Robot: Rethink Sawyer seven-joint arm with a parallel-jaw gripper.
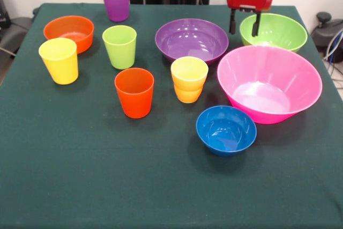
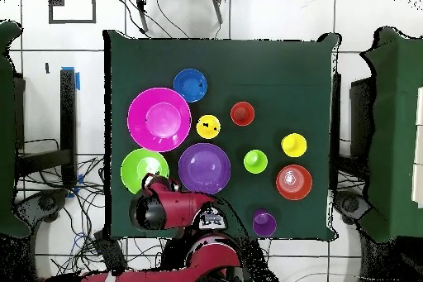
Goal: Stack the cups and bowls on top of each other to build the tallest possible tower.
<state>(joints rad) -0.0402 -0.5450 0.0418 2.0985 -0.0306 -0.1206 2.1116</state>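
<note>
My gripper (image 1: 244, 24) is open and empty, hanging over the left rim of the lime green bowl (image 1: 274, 31) at the table's far right. Beside it are the purple bowl (image 1: 191, 40) and the large pink bowl (image 1: 269, 83), with the blue bowl (image 1: 225, 130) in front. The orange bowl (image 1: 69, 32) sits far left. All cups stand upright: purple (image 1: 116, 1), yellow (image 1: 59, 60), lime green (image 1: 120, 46) and orange-red (image 1: 134, 92). The yellow-orange cup (image 1: 188, 79) looks nested in another cup. In the overhead view the arm (image 2: 157, 206) reaches the lime green bowl (image 2: 142, 169).
The dark green cloth table (image 1: 80, 175) has open room along its near half. Cables and a chair base (image 1: 327, 30) lie off the right edge, and another chair (image 1: 13, 28) off the left.
</note>
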